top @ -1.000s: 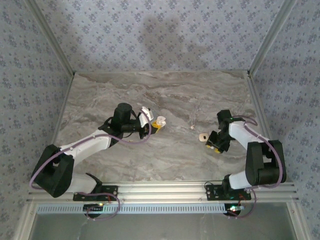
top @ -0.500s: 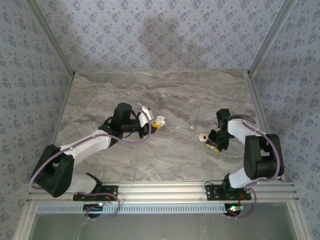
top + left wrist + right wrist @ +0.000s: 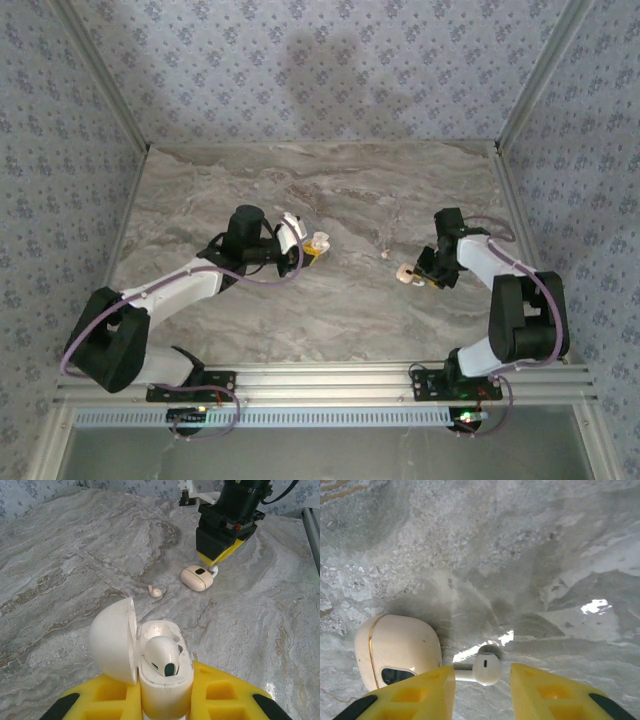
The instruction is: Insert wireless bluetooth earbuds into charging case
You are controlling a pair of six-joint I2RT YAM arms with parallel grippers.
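My left gripper (image 3: 165,682) is shut on the charging case (image 3: 167,687), a cream hinged case held upright with its lid (image 3: 112,640) swung open to the left. One white earbud (image 3: 162,655) sits in the case. In the top view the case (image 3: 320,241) is left of the table's centre, at my left gripper (image 3: 308,248). A second white earbud (image 3: 487,669) lies on the marble between the yellow fingers of my right gripper (image 3: 482,676). Its stem reaches the left finger and a gap separates it from the right finger. My right gripper (image 3: 422,275) is open.
A pale rounded disc-like object (image 3: 395,645) with a dark mark lies just left of the right gripper's fingers, touching none; it is the object (image 3: 195,578) below the right gripper (image 3: 214,564). A tiny pale bit (image 3: 155,592) lies on the marble table (image 3: 330,190) between the arms.
The right arm has drawn its wrist back and turned, bringing its gripper up beside the pale disc-like object. The left arm and the case have stayed still.
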